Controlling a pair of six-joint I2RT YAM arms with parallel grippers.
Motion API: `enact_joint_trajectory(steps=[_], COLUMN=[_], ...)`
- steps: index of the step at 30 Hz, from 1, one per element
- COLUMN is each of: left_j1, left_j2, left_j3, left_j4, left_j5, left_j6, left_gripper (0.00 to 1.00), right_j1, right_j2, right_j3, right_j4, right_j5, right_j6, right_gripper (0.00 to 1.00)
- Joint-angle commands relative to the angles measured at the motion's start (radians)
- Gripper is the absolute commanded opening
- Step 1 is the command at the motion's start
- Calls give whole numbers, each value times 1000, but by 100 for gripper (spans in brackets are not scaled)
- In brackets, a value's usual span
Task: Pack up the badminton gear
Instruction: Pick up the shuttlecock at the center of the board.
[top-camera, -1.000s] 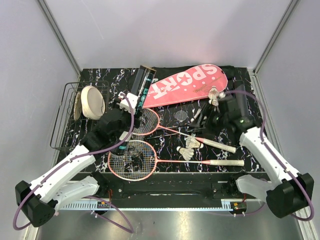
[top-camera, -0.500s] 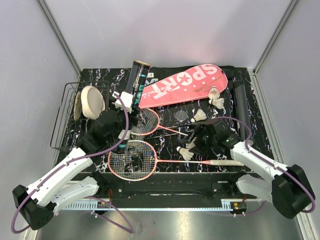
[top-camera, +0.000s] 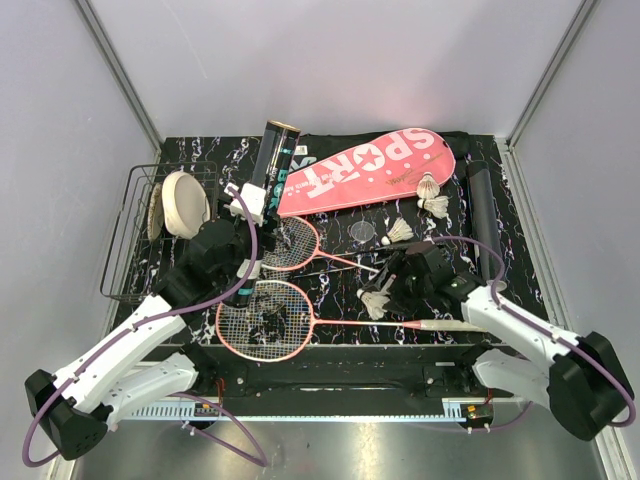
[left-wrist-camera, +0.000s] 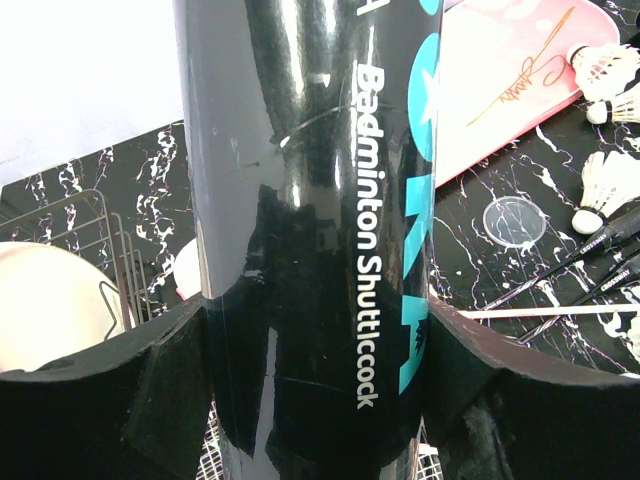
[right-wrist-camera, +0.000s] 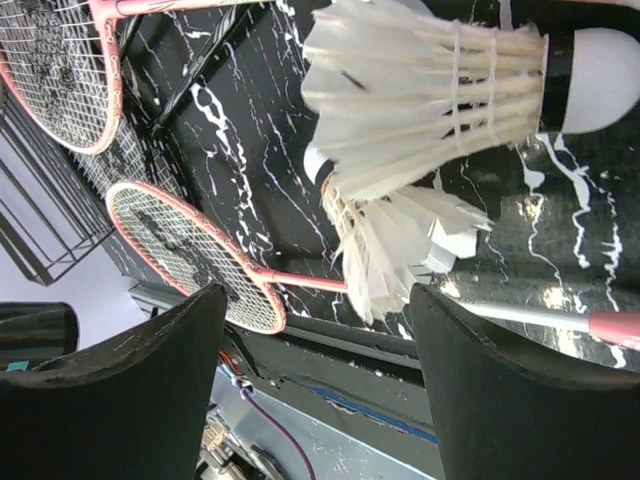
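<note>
What I could read: one marking on the tube, one on the case.
From my left wrist I read "Badminton Shuttlecock" in white letters running lengthwise along the dark tube, next to larger teal letters that were cut off and that I could not make out. From above, the pink racket case bore "SPORT" in big white capitals. A gold signature-like scrawl on that case was illegible to me.
</note>
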Motion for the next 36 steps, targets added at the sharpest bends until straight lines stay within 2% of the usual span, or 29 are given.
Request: enact_joint_trajectory(steps=[1,5,7,11,13,15,16,17,18,19,20,21,23,24,26,30,33,36], left_j1=[2,2,2,2,3,2,2,2,0,0,0,2,0,2,2,-3,-10,-10], left_j2=[-6,-6,-6,-2,1,-2,-5,-20,-31,-48,-75,-91,-71,-59,-34,-46,-60,-77], left_j3=[16,21,18,17,17,13,10,4,-12,-25,-45,-96,-84,-58,-45,-44,-56,-93], left_j4=[83,81,83,83,84,83,81,80,69,66,69,84,32,-21,-69,-112,-112,-104], left_j5=[-6,5,5,10,14,37,49,107,160,218,322,400,451,459,494,533,576,643], left_j6=[-15,-20,-20,-22,-22,-3,7,27,94,137,179,286,326,354,394,455,484,526], left_gripper=[0,0,0,0,0,0,0,0,0,0,0,0,0,0,0,0,0,0], right_j1=[13,13,16,26,32,39,45,61,70,78,82,82,81,70,41,-106,-177,-183], right_j2=[-88,-62,-25,55,93,124,144,146,139,111,92,52,-14,-35,-94,-155,-187,-190], right_j3=[15,-63,-74,-60,-60,-40,-33,-27,-11,-1,9,47,107,192,271,502,617,694], right_j4=[-65,92,175,231,291,304,303,300,292,291,295,309,231,99,-10,-339,-450,-479], right_j5=[35,-5,-13,30,35,30,29,23,13,-23,-54,-122,-165,-160,-158,-119,-163,-239], right_j6=[-18,49,75,88,86,57,45,31,-9,-38,-70,-202,-332,-442,-553,-702,-787,-875], right_gripper=[80,71,70,69,55,31,23,16,4,0,0,0,0,0,0,0,0,0])
